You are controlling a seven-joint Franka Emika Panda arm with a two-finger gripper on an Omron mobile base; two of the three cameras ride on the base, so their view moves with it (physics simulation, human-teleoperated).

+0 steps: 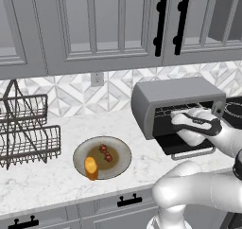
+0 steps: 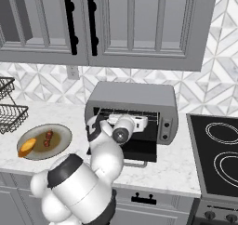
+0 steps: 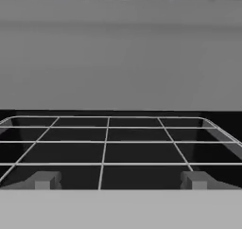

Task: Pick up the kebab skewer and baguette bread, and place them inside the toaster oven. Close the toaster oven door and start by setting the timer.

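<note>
The toaster oven point(image 1: 175, 98) point(image 2: 132, 101) stands on the counter with its door point(image 1: 189, 146) point(image 2: 135, 150) folded down flat. My gripper point(image 3: 119, 180) is open at the mouth of the cavity, level with the wire rack point(image 3: 104, 143), and nothing lies between its fingertips point(image 3: 45, 180). The hand point(image 1: 198, 123) point(image 2: 125, 126) hovers over the lowered door. To the left, a round grey plate point(image 1: 120, 164) point(image 2: 60, 142) carries the golden-orange baguette bread point(image 1: 90, 167) point(image 2: 27, 146) and the small dark red kebab skewer point(image 1: 106, 154) point(image 2: 48, 137).
A wire dish rack point(image 1: 28, 128) point(image 2: 9, 110) stands at the counter's left end. A black cooktop point(image 2: 218, 149) lies right of the oven. Upper cabinets point(image 1: 118, 24) hang above, and the counter's front edge point(image 1: 71, 202) runs close below the plate.
</note>
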